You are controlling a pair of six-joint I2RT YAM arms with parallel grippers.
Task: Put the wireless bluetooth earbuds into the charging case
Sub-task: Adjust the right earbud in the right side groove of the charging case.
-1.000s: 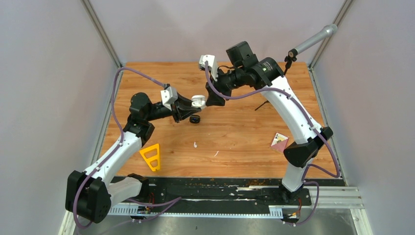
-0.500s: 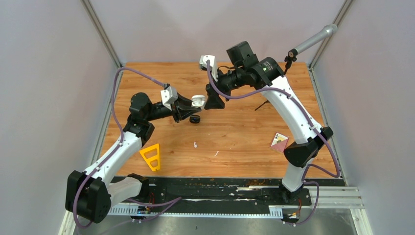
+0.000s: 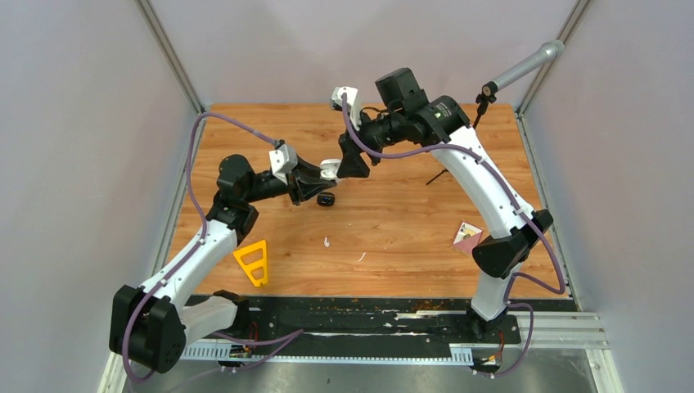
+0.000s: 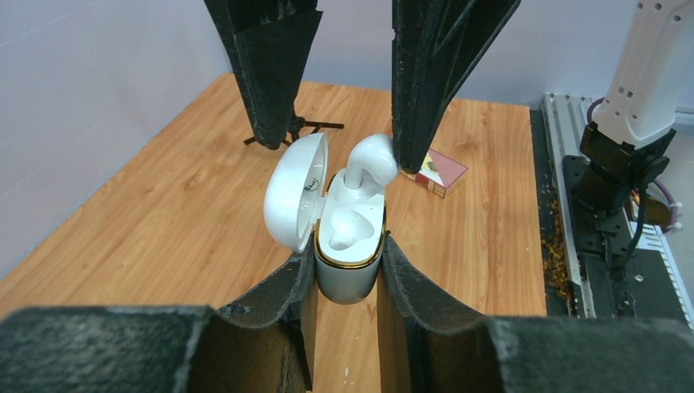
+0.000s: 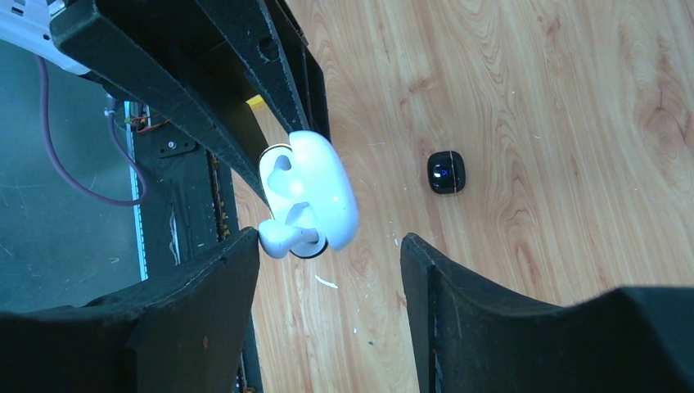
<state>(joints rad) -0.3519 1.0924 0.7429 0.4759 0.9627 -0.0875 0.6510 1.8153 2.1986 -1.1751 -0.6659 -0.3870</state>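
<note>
My left gripper (image 4: 346,270) is shut on a white charging case (image 4: 348,258) and holds it above the table with its lid (image 4: 295,201) swung open. One slot of the case is empty. A white earbud (image 4: 372,157) stands with its stem in the other slot and its head sticking out. My right gripper (image 5: 327,241) is open around the case (image 5: 315,192). One of its fingertips (image 5: 245,246) touches that earbud's head (image 5: 281,237). In the top view the two grippers meet at the case (image 3: 329,170).
A black case (image 3: 326,200) lies shut on the wooden table just below the grippers. A yellow triangular piece (image 3: 253,262) sits front left, a small printed box (image 3: 467,237) front right, and a thin black tool (image 3: 438,174) back right. White scraps (image 3: 361,256) lie mid-table.
My right gripper's jaws have spread wider, letting go of the upright earbud, and shifted slightly left over the case. The left arm has held still.
</note>
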